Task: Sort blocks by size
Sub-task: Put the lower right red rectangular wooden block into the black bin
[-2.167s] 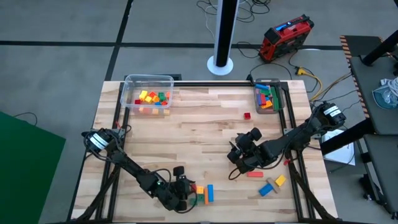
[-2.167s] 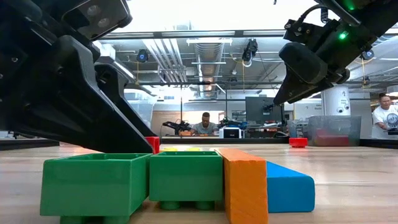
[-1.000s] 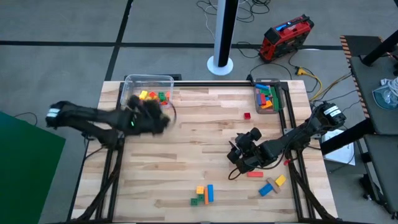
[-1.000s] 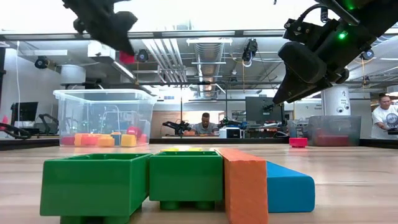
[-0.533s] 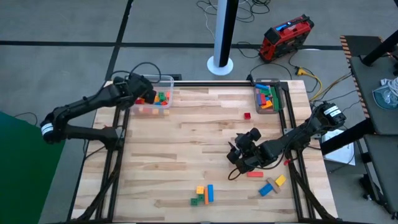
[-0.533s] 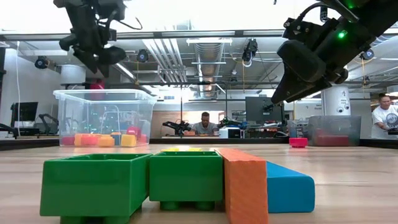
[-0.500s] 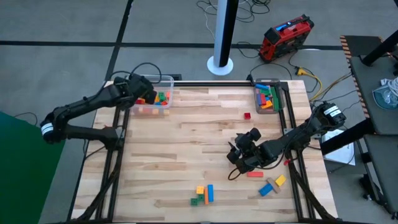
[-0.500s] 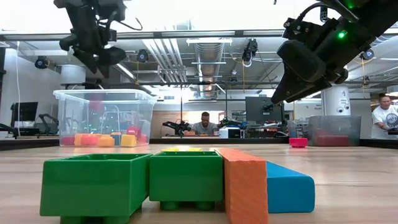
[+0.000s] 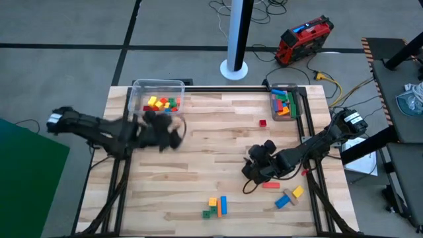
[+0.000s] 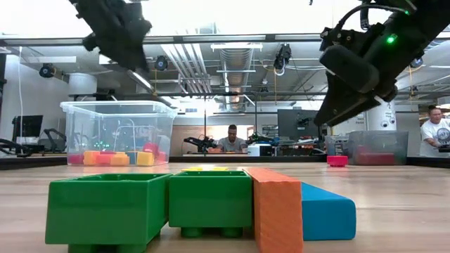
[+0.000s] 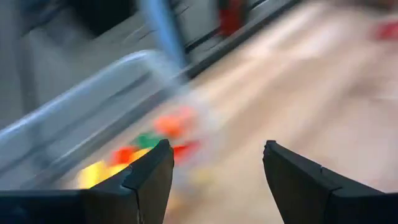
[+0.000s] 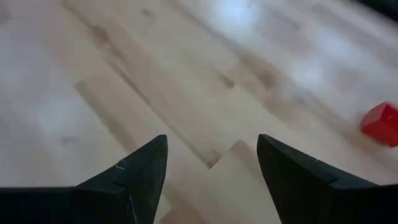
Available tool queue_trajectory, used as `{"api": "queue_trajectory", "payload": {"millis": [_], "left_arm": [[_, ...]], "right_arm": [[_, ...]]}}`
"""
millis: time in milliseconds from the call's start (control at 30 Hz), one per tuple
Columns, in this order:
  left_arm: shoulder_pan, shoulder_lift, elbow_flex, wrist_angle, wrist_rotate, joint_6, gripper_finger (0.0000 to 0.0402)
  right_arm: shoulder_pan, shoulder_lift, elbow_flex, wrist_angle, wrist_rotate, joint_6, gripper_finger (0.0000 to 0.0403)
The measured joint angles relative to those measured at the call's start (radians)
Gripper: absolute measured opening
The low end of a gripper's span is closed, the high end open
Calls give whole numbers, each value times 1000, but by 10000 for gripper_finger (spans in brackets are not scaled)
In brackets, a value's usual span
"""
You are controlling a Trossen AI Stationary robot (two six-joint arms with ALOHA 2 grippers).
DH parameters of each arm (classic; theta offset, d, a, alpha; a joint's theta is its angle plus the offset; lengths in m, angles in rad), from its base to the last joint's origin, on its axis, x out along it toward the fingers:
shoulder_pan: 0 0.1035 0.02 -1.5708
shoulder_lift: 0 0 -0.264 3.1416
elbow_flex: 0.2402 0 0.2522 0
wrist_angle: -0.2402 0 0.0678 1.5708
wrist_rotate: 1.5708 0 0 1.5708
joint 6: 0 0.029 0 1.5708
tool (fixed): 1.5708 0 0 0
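Note:
Small cubes (image 9: pixel 162 103) lie in the clear tub (image 9: pixel 157 83) at the far left corner, which also shows in the low view (image 10: pixel 116 133). Longer blocks (image 9: pixel 283 104) fill a small bin (image 9: pixel 294 99) at the far right. A green, orange and blue cluster (image 9: pixel 215 206) sits near the front edge, and it shows close up in the low view (image 10: pixel 211 204). A red cube (image 9: pixel 262 123) lies alone, also in the right wrist view (image 12: pixel 380 124). My left gripper (image 9: pixel 173 136) hovers open just in front of the tub, nothing between its fingers (image 11: pixel 214 168). My right gripper (image 9: pixel 248 173) hangs open over bare wood (image 12: pixel 211 162).
A red bar (image 9: pixel 271 186), a blue bar (image 9: pixel 284 200) and a yellow block (image 9: pixel 297 192) lie near the front right. A black frame rail (image 9: pixel 218 88) runs along the table's far edge. Bare wood shows across the table's middle (image 9: pixel 211 149).
My left gripper swung to above the clear tub, a red block dropped from it into the tub, and it has swung back out toward the near side, over the table. My right gripper has shifted a little toward the near edge.

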Motion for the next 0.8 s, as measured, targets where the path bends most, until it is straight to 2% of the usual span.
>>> {"api": "queue_trajectory", "payload": {"millis": [167, 333, 433, 500, 667, 800], "left_arm": [[-339, 50, -67, 217, -161, -23, 221], [-542, 130, -94, 359, -320, -31, 221], [-598, 186, -85, 374, -353, -28, 221], [-612, 224, -72, 375, -355, -28, 221], [-610, 304, -41, 372, -364, -14, 221], [-607, 356, -13, 371, -421, 6, 221]], "right_arm": [[1, 0, 3, -1, -154, 33, 226], [42, 0, 43, -1, -351, -82, 228], [99, 0, 87, -43, -437, -179, 226], [147, 0, 132, -131, -464, -215, 223], [261, 7, 233, -403, -460, -226, 217], [323, 36, 238, -460, -453, -245, 219]]}}
